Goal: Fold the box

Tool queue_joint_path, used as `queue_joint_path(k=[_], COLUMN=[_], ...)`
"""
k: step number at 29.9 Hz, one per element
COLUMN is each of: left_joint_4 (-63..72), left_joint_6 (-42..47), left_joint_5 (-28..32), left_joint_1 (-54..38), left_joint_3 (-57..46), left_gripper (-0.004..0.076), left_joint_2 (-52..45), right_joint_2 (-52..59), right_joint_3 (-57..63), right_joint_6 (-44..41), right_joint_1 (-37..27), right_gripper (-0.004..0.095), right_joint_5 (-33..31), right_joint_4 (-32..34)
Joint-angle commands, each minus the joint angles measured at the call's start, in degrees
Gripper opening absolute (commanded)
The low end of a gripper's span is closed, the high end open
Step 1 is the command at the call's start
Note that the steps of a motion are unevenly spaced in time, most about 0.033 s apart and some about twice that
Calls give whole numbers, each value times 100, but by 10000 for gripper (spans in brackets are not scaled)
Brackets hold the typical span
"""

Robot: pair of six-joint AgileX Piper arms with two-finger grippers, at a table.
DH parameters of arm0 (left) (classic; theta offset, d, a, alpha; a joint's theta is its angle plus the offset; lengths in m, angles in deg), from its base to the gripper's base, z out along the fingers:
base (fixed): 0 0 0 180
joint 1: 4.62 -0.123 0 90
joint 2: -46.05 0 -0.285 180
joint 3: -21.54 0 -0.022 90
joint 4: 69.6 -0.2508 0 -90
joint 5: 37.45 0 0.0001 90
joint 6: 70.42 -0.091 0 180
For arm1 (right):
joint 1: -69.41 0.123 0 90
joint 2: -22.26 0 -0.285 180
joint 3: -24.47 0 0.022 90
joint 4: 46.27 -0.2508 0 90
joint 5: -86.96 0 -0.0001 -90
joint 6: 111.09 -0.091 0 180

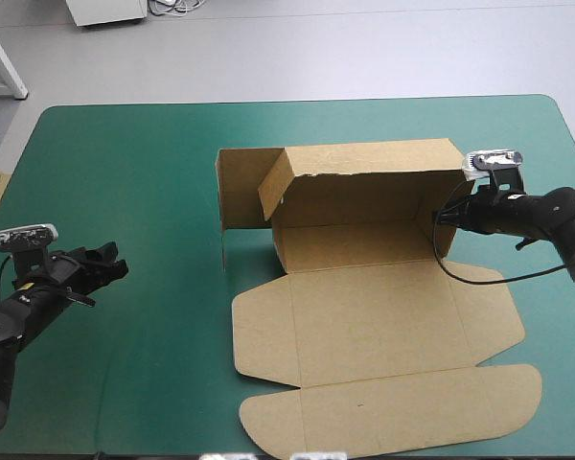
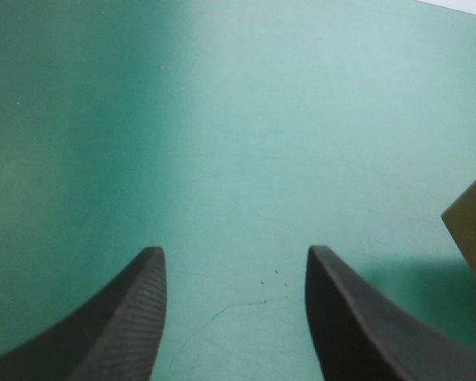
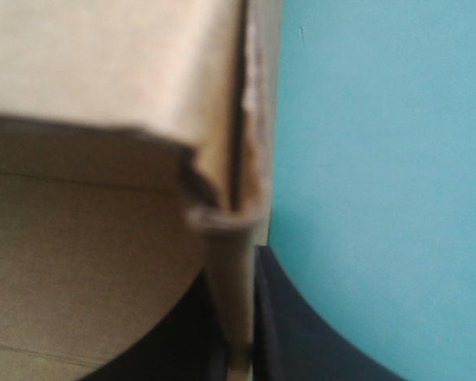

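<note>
The right gripper pinched the brown box at its 3 o'clock wall; it looked light and stiff, best gripped by edges. The left gripper gaped at 9 o'clock.

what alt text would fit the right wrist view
The right gripper is shut on an upright wall of the brown box, seen edge-on. The box's inside lies to one side, the bare teal-green cover to the other.

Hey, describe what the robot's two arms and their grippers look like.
The left arm and right arm are black, built of rounded tubular segments. Each ends in two broad black fingers shaped like curved fins. On the left gripper, the fingers show fine ribbing across their surface.
</note>
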Motion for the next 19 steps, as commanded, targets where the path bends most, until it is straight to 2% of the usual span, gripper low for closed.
queue_joint_path(k=[1, 8, 12, 16, 19], left_joint_4=[259, 235, 235, 235, 235], left_joint_6=[-16, -16, -16, -16, -107], left_joint_5=[25, 1, -21, -74, -87], left_joint_1=[32, 32, 32, 108, 186], left_joint_3=[150, 150, 150, 150, 150], left_gripper=[384, 384, 384, 384, 383], left_joint_2=[-71, -71, -71, -71, -71], right_joint_2=[180, 180, 167, -30, -208], right_joint_3=[-392, -1390, -1533, -1533, -1533], right_joint_6=[-580, -1415, -1570, -1614, -1614], right_joint_1=[12, 12, 12, 12, 145], right_gripper=[-19, -19, -19, -10, 75], right_joint_5=[-754, -2078, -2137, -2481, -2652], right_joint_4=[221, 906, 1131, 1239, 1322])
